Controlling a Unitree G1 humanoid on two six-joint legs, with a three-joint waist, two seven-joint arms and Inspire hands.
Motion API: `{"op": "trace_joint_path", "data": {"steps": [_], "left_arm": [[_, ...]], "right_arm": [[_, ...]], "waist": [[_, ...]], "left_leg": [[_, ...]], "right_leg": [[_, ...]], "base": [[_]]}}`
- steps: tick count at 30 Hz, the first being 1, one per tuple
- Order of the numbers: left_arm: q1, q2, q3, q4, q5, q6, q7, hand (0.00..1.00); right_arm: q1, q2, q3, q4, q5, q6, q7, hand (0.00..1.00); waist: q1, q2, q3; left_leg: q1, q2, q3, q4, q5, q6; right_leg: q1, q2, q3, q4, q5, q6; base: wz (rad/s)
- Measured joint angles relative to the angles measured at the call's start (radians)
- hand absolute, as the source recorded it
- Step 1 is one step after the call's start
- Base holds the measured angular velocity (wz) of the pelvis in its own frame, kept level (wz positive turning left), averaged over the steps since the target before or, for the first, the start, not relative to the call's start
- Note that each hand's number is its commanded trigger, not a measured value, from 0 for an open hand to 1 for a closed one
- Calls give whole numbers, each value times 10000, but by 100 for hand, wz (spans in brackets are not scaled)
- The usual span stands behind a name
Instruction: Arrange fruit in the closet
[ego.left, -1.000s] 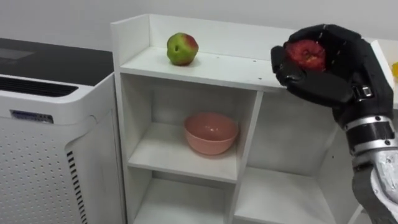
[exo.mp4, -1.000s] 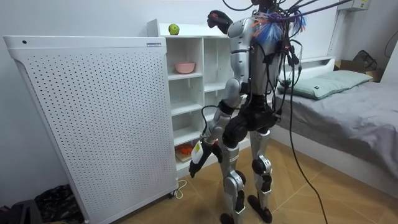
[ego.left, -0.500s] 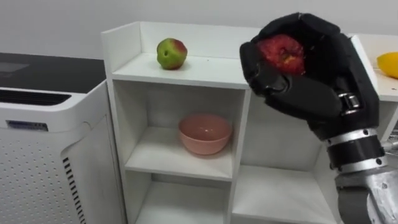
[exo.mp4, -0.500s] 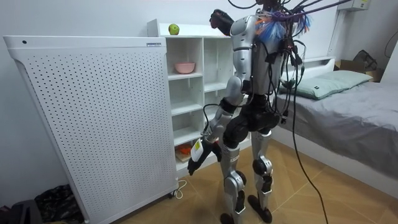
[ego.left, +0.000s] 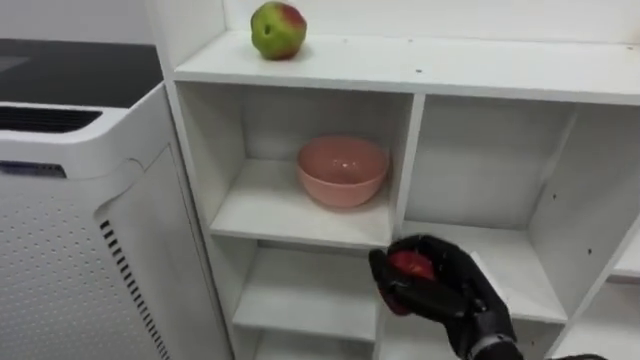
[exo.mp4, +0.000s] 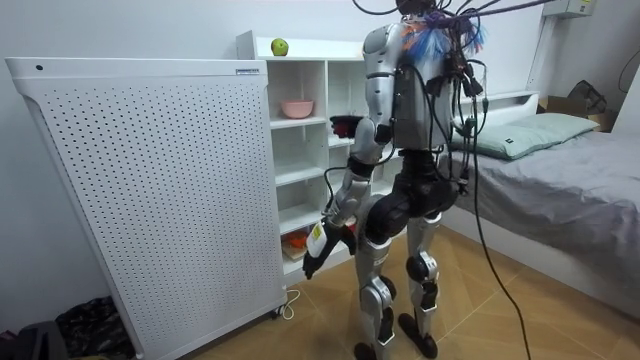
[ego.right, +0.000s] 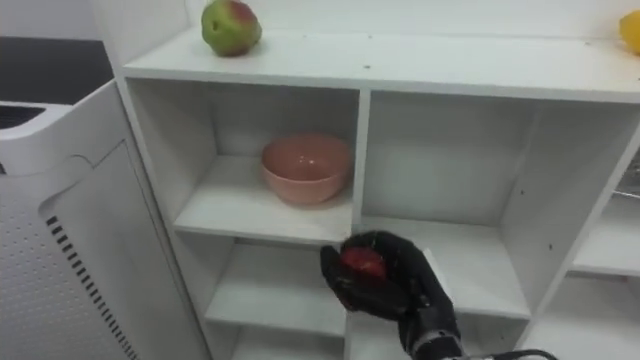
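Note:
A red apple (ego.left: 410, 265) sits in my right hand (ego.left: 445, 295), whose black fingers are curled round it. The hand hovers in front of the white closet (ego.left: 420, 72), at the height of the shelf under a pink bowl (ego.left: 343, 170), just before the upright divider. A green-red apple (ego.left: 278, 30) lies on the closet's top board at the left, and a yellow fruit (ego.right: 632, 30) shows at its far right. In the room view my right hand (exo.mp4: 345, 125) is at mid-shelf height and my left hand (exo.mp4: 318, 250) hangs low beside my thigh.
A tall white perforated appliance (exo.mp4: 150, 200) stands against the closet's left side. Something orange (exo.mp4: 297, 240) lies on a low shelf. A bed (exo.mp4: 560, 170) is behind me at the room view's right. I stand close before the closet.
My right hand has come down with the red apple from top-board height to the shelf level below the bowl. The eye view has tipped downward.

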Motion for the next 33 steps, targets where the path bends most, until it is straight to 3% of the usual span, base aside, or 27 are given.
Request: {"op": "trace_joint_path", "data": {"steps": [4, 8, 10, 14, 20, 25, 29, 33], "left_arm": [[-14, 22, -316, 52, -1015, -80, 66, 0], [-9, 23, -665, 118, -1781, -90, 233, 0], [-37, 60, -775, 223, -1965, -170, 414, 0], [-25, 127, -1017, 341, -1946, -11, 527, 0], [-6, 159, -1296, 96, -1935, 251, 521, 0], [-39, 179, -1862, -142, -1932, 340, 594, 0], [-112, 184, -1870, -165, -2119, 421, 596, 0], [-163, 279, -1957, -263, -2715, 455, 586, 0]], "right_arm": [[-592, -1, -332, 1044, 945, -11, -170, 100], [-950, 5, -431, 1886, 2500, -110, -227, 100], [-1175, -3, -462, 2466, 3563, -107, -281, 100], [-1276, -15, -491, 3154, 5200, 10, -282, 100], [-1712, -101, -680, 3679, 7165, 134, -271, 100], [-2513, -631, -689, 4214, 9195, 169, -234, 100], [-3368, -1029, -738, 5137, 10204, 401, -61, 100], [-4020, -1267, -1443, 5773, 11094, 452, 129, 100]], "waist": [[-35, 160, 103], [-1, 125, 160], [36, 55, 206], [70, 36, 218], [137, 41, 210], [319, 30, 207], [348, 8, 204], [414, 3, 208]], "left_leg": [[-945, -66, 59, 380, 80, 90], [-1850, -219, 167, 908, 94, 121], [-2612, -267, 168, 1358, 84, 139], [-3599, -271, 187, 1795, 76, 147], [-5236, -147, 227, 2652, 78, 142], [-6052, -198, 323, 2870, 163, 184], [-6464, -273, 358, 3111, 148, 204], [-6750, -174, 367, 3331, 143, 208]], "right_leg": [[-1166, -241, -15, 795, -39, -11], [-2276, -478, 1, 1728, -275, -33], [-3093, -540, 213, 2267, -375, -85], [-4091, -676, 256, 2724, -442, -182], [-5601, -647, 264, 3378, -409, -285], [-6521, -845, 260, 3823, -409, -368], [-6995, -987, 313, 4244, -538, -405], [-7144, -987, 152, 4321, -582, -437]], "base": [[-2], [0], [0], [0], [1], [3], [8], [8]]}}
